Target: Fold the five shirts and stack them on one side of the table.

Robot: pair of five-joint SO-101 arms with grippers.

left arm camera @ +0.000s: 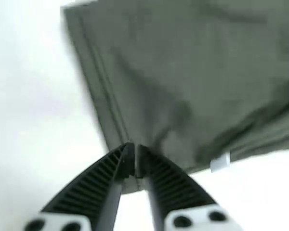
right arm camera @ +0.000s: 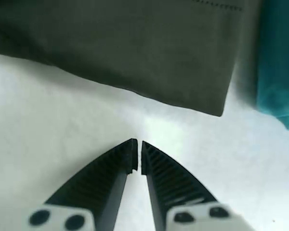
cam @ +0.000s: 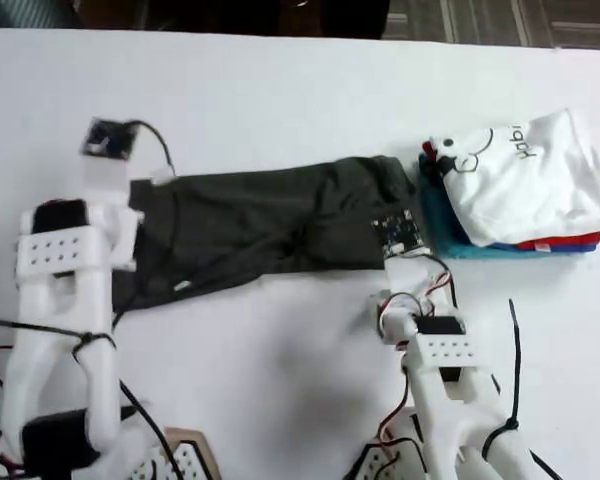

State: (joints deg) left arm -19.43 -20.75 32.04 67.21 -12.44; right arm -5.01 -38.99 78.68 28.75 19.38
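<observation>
On the tabletop (cam: 280,90), the dark shirt (cam: 260,225) is lying flat, with the left gripper (left arm camera: 133,156) closed and empty above its hem; the right gripper (right arm camera: 138,156) is being held closed, empty.

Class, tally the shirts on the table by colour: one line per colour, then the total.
dark green shirt: 1
white shirt: 1
red shirt: 1
blue shirt: 1
teal shirt: 1
Total: 5
</observation>
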